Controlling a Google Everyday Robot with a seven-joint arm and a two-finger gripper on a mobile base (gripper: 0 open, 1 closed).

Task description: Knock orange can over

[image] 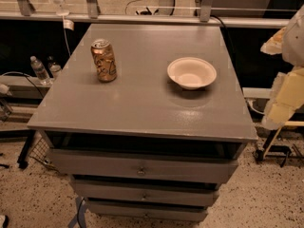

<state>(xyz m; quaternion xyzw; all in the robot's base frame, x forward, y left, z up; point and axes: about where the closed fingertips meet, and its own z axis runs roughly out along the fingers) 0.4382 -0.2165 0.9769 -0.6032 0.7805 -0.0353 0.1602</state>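
Orange-gold metal is being displayed upright toward the left rear of the grey counter (pixel 142 113): the orange can (pixel 104 61) is being seen standing, not yet toppled, well apart from the white bowl (pixel 192 73) to its right. The hand (pixel 286 89) is being held beyond the counter's right edge, likely being readied for a sideways push; its fingers are being held apart.

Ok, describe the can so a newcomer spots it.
Find the grey drawer cabinet, gripper beyond its right edge. On the top's left side stands the orange can, upright. It is metallic and tall, unlike the low white bowl to its right.
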